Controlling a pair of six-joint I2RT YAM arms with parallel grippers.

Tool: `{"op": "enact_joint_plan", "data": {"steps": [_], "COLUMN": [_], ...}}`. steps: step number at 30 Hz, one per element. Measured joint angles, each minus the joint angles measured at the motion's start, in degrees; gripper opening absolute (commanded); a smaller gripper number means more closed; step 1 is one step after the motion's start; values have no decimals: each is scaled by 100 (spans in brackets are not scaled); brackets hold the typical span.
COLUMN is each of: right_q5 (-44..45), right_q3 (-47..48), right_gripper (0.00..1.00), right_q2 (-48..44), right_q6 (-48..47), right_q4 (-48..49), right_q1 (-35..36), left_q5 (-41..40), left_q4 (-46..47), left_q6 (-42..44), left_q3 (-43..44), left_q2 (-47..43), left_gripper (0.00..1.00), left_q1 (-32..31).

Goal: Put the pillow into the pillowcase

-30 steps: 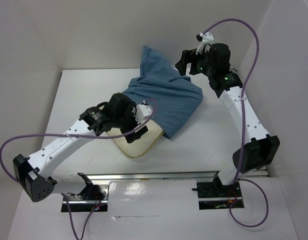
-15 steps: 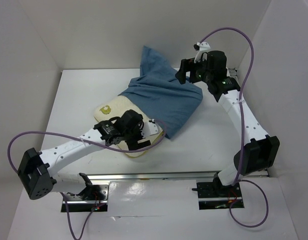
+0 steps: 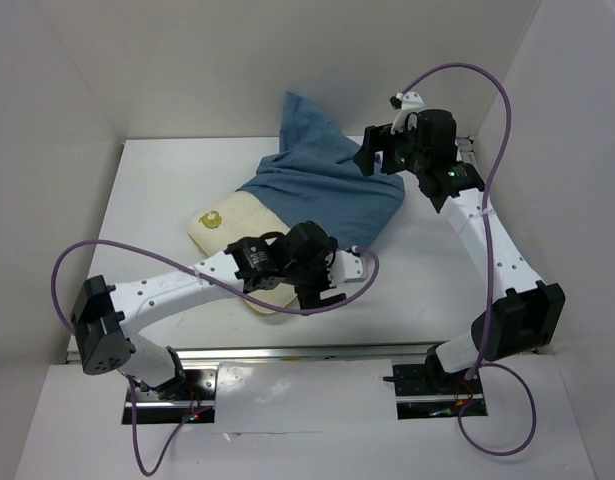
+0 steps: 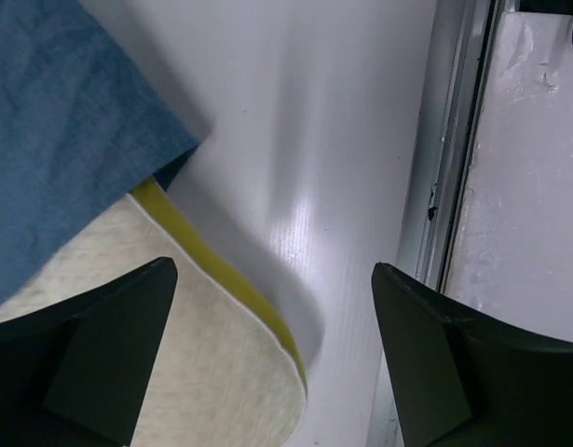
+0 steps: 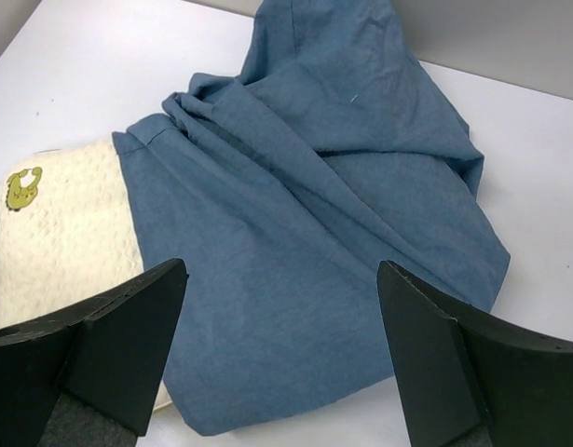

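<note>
The wrinkled dusty-blue cloth pillowcase (image 3: 322, 195) sprawls over much of the nubbly cream pillow (image 3: 227, 235), leaving its rounded, yellow-banded near corner bare. The left fingers (image 4: 100, 363) are spread above that corner, and the right fingers (image 5: 109, 345) are spread above the cloth. Both things lie on a glossy white tabletop (image 3: 152, 190) between plain white walls (image 3: 187, 70).

From my station I see a white desk (image 3: 137, 200) boxed in by three plain white panels: a far wall (image 3: 237, 60), a left wall (image 3: 37, 180) and a right wall (image 3: 577, 110), each meeting the desk at a clean seam. A silver metal rail (image 3: 317, 352) runs left to right along the desk's near edge. Nearer to me than the rail lies a pale white ledge (image 3: 307, 440). The light is soft and even, throwing only faint grey shadows. In the left wrist view I catch a dull sheen on the desk beside the rail.
</note>
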Motion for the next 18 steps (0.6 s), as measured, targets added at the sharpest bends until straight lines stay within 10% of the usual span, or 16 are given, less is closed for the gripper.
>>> {"op": "enact_joint_plan", "data": {"steps": [18], "right_q5": [13], "right_q3": [-273], "right_gripper": [91], "right_q2": [-280], "right_q6": [-24], "right_q4": [-48], "right_q1": [-109], "left_q5": [-3121], "left_q4": [678], "left_q6": [-251], "left_q3": [-955], "left_q2": [282], "left_gripper": [100], "left_q1": [-358]}}
